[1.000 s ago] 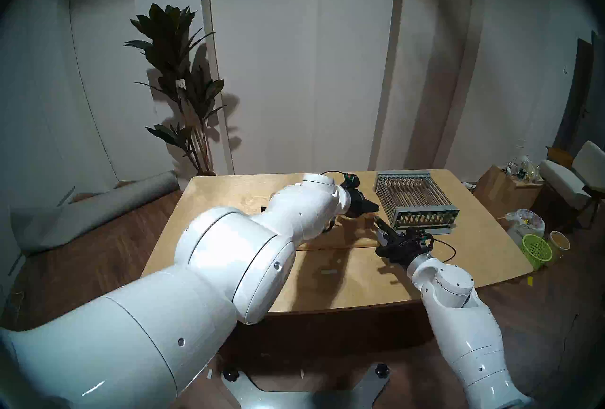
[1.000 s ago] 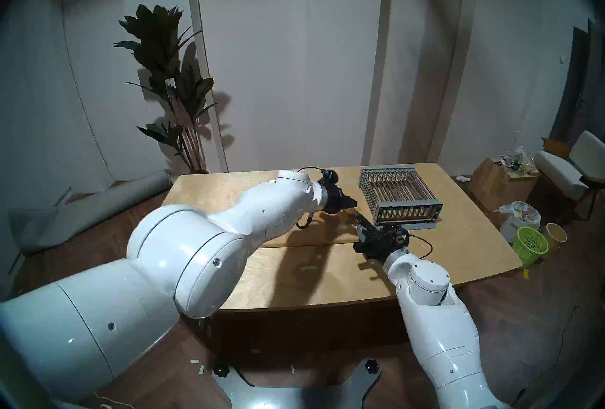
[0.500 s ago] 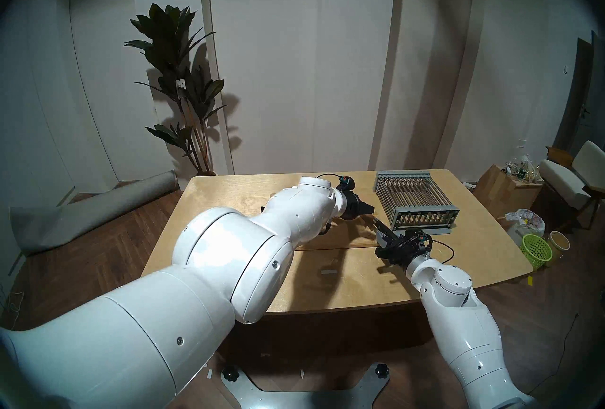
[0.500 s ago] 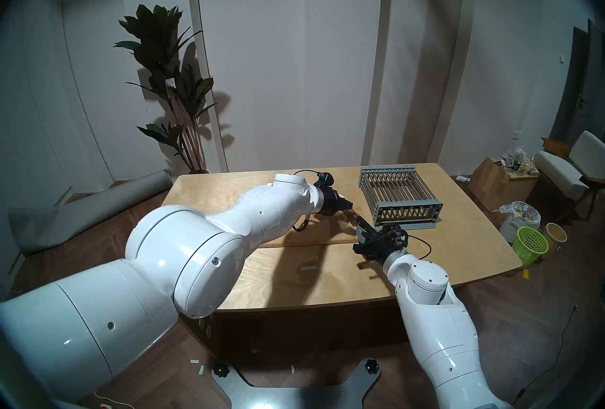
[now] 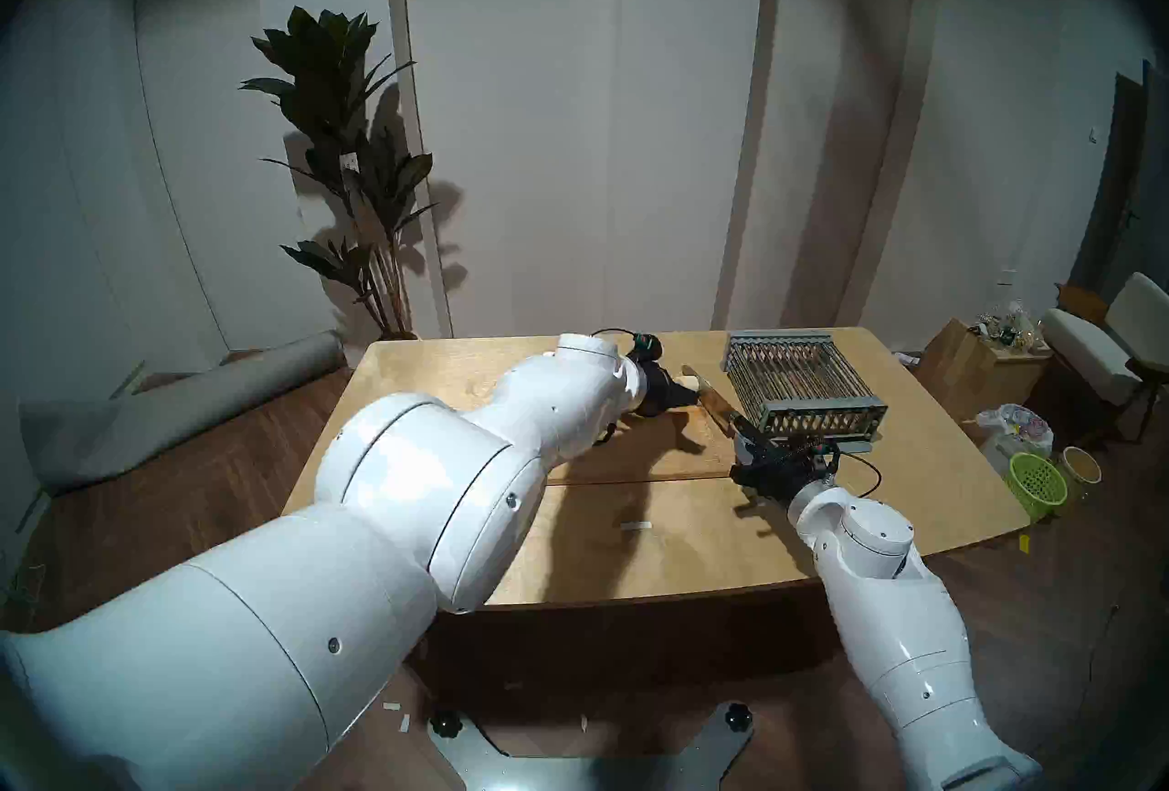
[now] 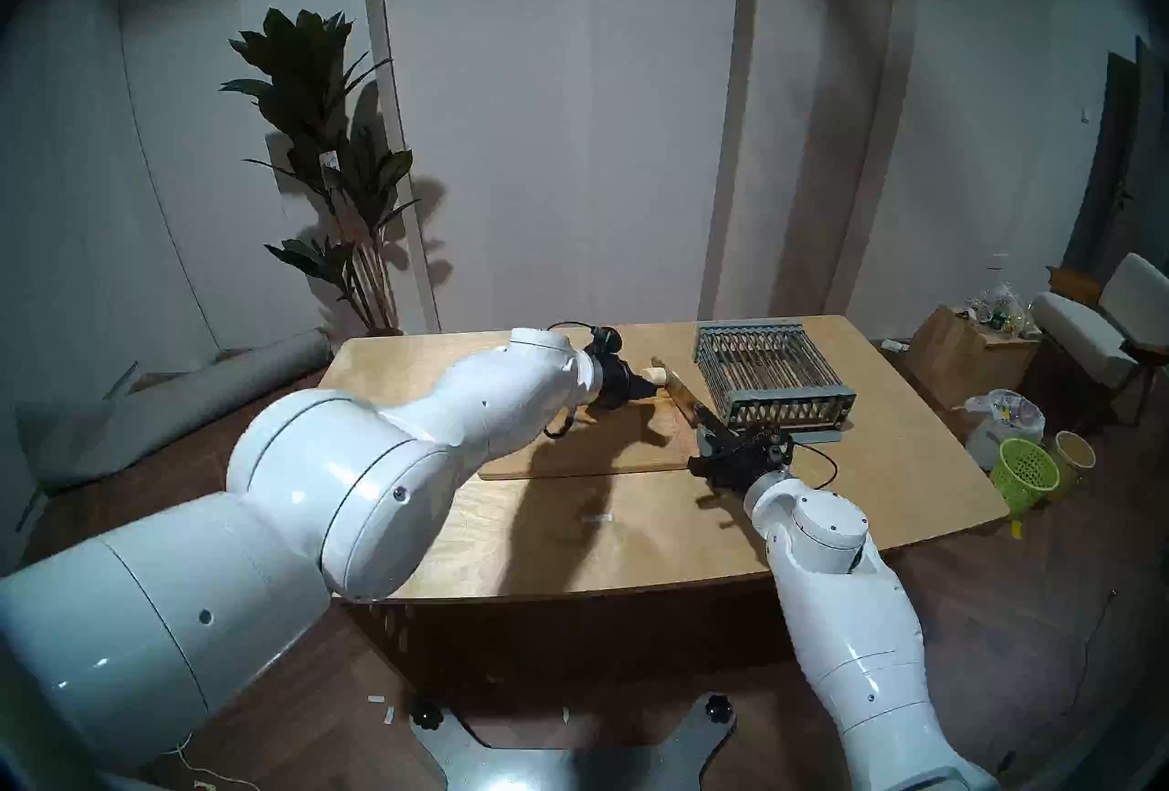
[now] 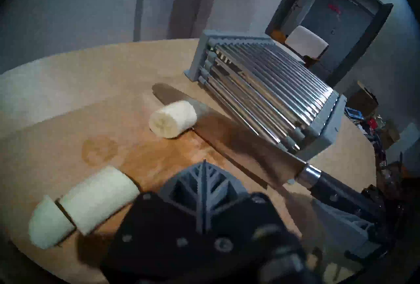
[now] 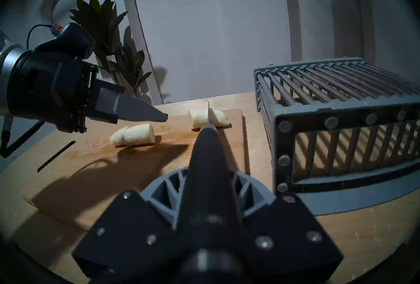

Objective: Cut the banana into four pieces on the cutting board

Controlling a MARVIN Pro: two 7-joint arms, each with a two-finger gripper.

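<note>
The banana lies in chunks on the wooden cutting board. A tip and a longer chunk lie end to end on the left. Further right, the knife stands edge-down in another chunk, with banana on both sides of the blade. My right gripper is shut on the knife's black handle. My left gripper is shut and empty, hovering just above the board between the two groups. The left wrist view shows the blade against one chunk.
A grey metal rack stands on the table just right of the board, close to the knife and my right wrist. The pale wooden tabletop stretches toward me. A green basket sits on the floor at the right.
My left gripper has drawn back to the left, away from the knife, and uncovered the blade and a banana chunk. The right gripper with the knife has shifted only slightly.
</note>
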